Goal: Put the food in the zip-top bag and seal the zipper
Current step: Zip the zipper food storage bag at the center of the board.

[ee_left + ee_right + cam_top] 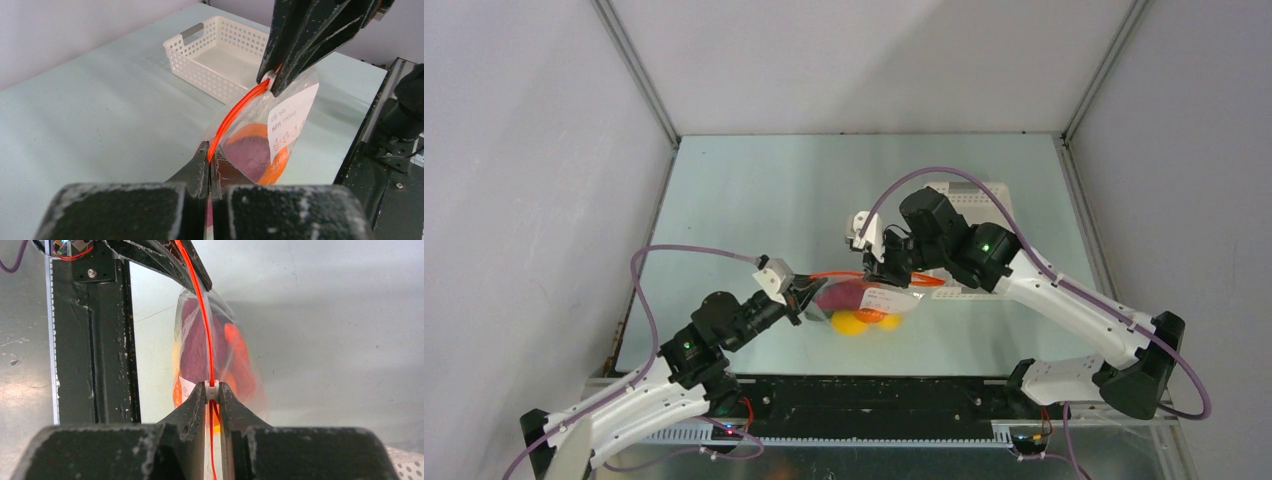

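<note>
The clear zip-top bag (864, 303) hangs above the table between my two grippers, with the food (862, 318) inside: purple, orange and yellow pieces. My left gripper (210, 159) is shut on the bag's corner at one end of the orange-red zipper (235, 112). Along the same strip, my right gripper (212, 391) is shut on the zipper's small white slider (212, 390). In the right wrist view the zipper (202, 305) runs straight up to the left gripper's fingers (165, 257). A white label (292, 117) covers part of the bag's side.
A white slotted basket (220, 55) stands on the table beyond the bag; in the top view the basket (989, 197) lies partly behind the right arm. Grey walls enclose the table on three sides. A black rail runs along the near edge.
</note>
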`<state>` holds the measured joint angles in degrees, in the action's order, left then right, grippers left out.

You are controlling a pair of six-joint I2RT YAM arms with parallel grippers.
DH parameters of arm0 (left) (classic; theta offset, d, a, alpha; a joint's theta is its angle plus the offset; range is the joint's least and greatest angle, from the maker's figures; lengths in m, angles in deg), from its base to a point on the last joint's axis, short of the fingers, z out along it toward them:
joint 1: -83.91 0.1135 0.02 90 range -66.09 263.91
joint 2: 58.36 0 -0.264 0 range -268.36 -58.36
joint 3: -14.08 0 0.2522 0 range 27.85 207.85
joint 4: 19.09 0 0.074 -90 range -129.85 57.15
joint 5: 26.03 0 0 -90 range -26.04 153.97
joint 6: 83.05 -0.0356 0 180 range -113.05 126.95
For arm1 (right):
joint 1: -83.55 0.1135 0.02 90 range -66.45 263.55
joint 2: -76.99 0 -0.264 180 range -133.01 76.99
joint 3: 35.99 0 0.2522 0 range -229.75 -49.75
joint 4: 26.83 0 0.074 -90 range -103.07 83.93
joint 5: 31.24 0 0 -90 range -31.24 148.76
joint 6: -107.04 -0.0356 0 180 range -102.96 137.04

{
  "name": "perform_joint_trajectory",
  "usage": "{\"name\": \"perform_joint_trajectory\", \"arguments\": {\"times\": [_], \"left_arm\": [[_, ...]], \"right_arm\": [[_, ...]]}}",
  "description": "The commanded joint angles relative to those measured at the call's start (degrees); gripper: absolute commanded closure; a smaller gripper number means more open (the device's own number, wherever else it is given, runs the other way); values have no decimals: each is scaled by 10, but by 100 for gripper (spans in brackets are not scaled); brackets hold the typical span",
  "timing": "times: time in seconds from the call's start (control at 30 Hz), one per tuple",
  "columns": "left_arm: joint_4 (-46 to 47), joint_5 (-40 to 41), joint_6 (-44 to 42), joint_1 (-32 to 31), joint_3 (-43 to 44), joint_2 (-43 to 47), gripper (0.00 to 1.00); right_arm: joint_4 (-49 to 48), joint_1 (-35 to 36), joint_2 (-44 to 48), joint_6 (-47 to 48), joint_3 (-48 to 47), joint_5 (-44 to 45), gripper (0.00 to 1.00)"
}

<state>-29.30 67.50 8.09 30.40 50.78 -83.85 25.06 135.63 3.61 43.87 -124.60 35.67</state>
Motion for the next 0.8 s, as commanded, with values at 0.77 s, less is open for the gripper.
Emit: {"name": "perform_joint_trajectory", "arguments": {"times": [0.77], "left_arm": [[58, 193, 17, 2, -6, -22, 100]], "right_arm": [[39, -47, 127, -81, 90, 126, 100]]}}
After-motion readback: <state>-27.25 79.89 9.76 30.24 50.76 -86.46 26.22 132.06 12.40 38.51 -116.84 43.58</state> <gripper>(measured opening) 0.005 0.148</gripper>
